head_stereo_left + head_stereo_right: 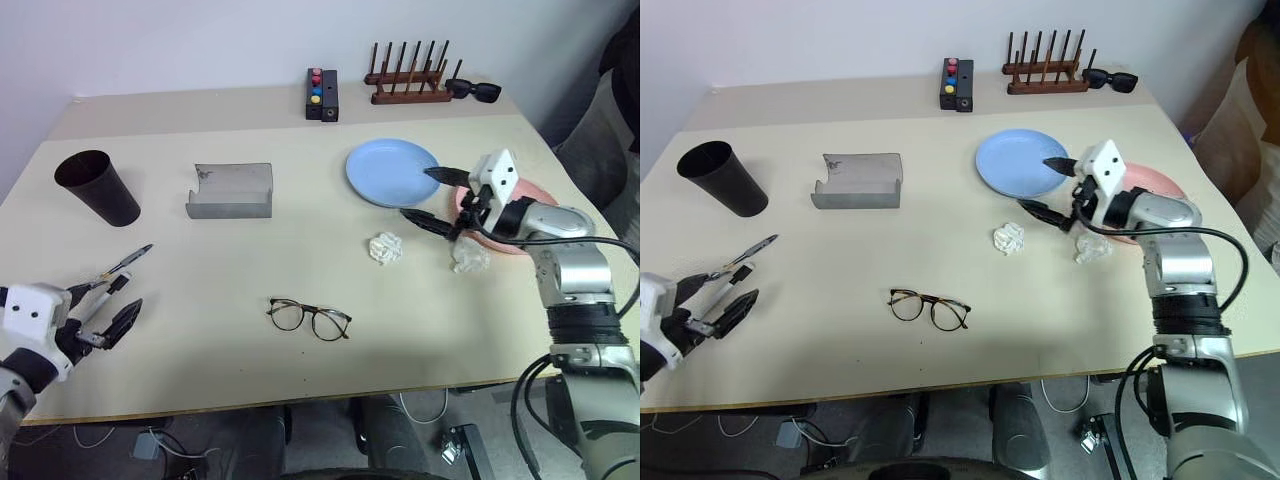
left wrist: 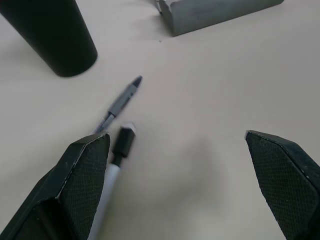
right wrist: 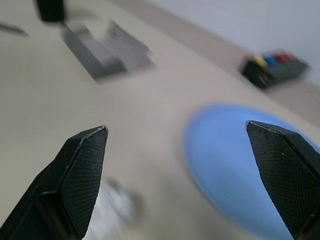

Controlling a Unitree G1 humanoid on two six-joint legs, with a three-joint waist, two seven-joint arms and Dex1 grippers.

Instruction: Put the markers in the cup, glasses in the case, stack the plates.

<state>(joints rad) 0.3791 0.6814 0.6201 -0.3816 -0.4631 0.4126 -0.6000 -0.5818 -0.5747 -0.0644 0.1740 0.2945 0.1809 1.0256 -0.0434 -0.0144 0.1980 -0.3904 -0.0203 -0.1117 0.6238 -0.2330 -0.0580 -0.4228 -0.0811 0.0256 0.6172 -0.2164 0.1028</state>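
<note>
At the near left edge of the worktop (image 1: 300, 380) the left end effector (image 1: 112, 305) hovers released and empty just beside the two markers (image 2: 120, 102), well placed for a pickup, with the cup (image 1: 97, 186) upright just beyond. Far right, the right end effector (image 1: 432, 195) gapes empty between the blue plate (image 1: 385, 172) and the pink plate (image 1: 1160, 185), likely to stack them. Glasses (image 1: 309, 318) lie near centre, the case (image 1: 231, 189) open beyond them.

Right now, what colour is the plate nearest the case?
Light blue: the plate shows best in the right eye view, right of the grey case.
</note>
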